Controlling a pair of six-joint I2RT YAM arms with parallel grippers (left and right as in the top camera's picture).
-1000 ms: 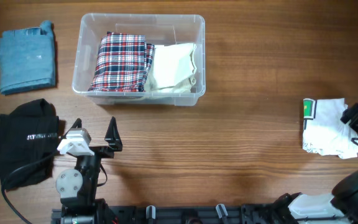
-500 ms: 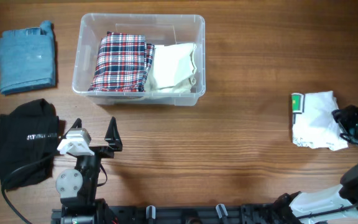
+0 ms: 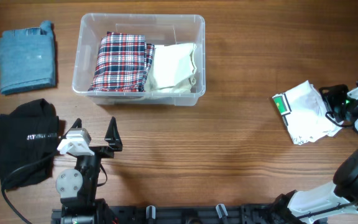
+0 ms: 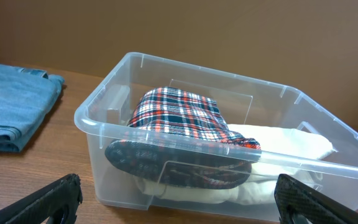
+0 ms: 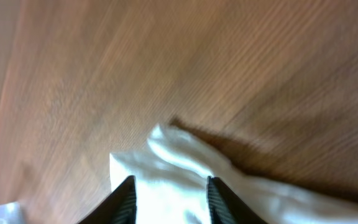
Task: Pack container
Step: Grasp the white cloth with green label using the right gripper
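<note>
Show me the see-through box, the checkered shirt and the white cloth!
box (image 3: pixel 142 22), overhead view, on its far wall.
checkered shirt (image 3: pixel 122 61), overhead view, on the middle of the fold.
white cloth (image 3: pixel 304 115), overhead view, on the middle of the cloth.

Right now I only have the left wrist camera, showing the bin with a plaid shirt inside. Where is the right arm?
Observer: At the far right of the table. The right gripper is closed on a white cloth with a green tag.
Operator: Is anything left to pack on my side?
Observer: Yes, a black garment lies on the table just left of the left gripper, outside your view.
</note>
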